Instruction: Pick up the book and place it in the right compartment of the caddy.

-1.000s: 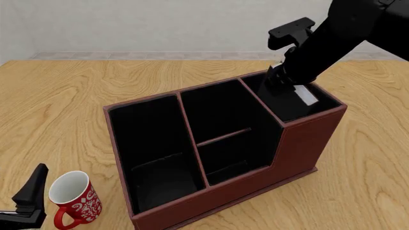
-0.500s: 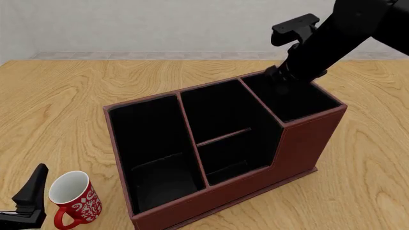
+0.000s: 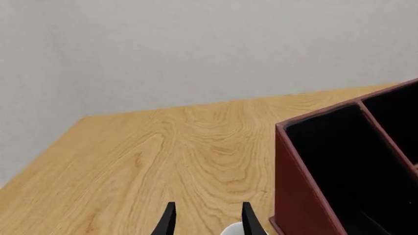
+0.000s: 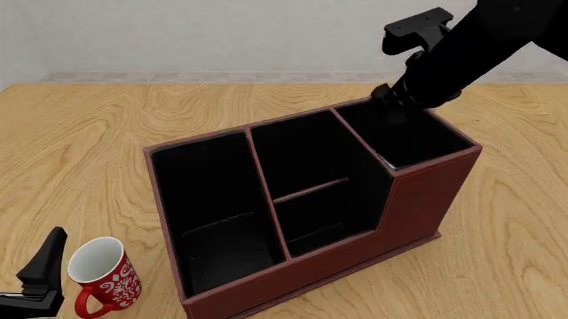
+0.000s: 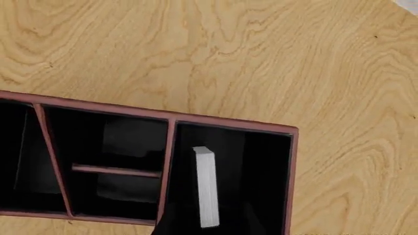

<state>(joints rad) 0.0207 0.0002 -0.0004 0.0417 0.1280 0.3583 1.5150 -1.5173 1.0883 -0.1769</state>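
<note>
The dark red-brown caddy stands mid-table. The black book stands inside its right compartment. In the front view only a white sliver of the book shows by the divider. In the right wrist view its white page edge stands upright in that compartment. My right gripper hovers just above the compartment's far rim, open and empty, with the book below and between its dark fingers. My left gripper is open and empty, low at the table's front left.
A red mug with a white inside stands just right of the left gripper, in front of the caddy's left corner; its rim shows in the left wrist view. The caddy's long left section and divided middle section hold nothing visible.
One second ago the right gripper held the book low in the right compartment. It has let go and risen up and to the right; the book stays inside. The left arm has not moved.
</note>
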